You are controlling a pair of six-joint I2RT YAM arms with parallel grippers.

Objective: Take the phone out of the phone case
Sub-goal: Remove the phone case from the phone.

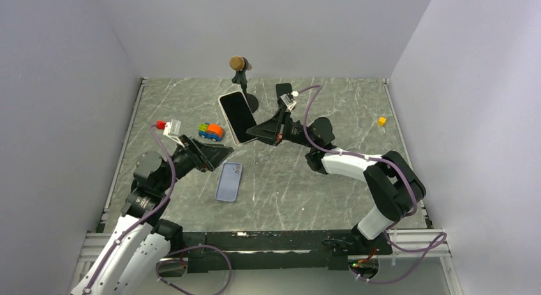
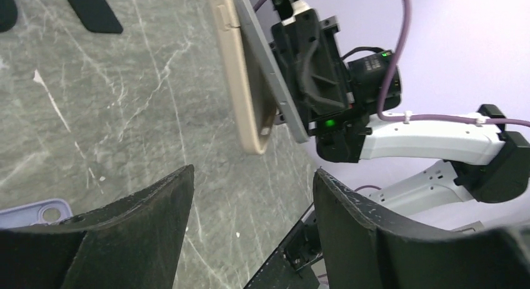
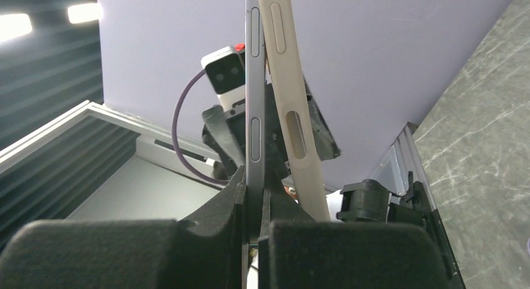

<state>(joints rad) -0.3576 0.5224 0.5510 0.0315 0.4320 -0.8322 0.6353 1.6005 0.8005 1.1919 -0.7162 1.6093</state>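
My right gripper [image 1: 258, 132] is shut on the grey phone [image 1: 237, 116] and holds it tilted in the air above the middle of the table. In the right wrist view the phone's edge [image 3: 253, 114] is pinched between my fingers [image 3: 255, 176]. The beige case [image 3: 287, 101] splays away from the phone on the right, still joined higher up. In the left wrist view the case [image 2: 240, 82] hangs loose at its lower corner beside the phone [image 2: 272, 70]. My left gripper [image 1: 224, 156] is open and empty, below and left of the phone; its fingers [image 2: 253, 173] are spread wide.
A lavender phone case [image 1: 229, 181] lies flat on the table under my left gripper, also in the left wrist view [image 2: 31, 214]. A toy car [image 1: 211, 131], a yellow block [image 1: 381, 121] and a black stand with a brown knob [image 1: 238, 68] are around.
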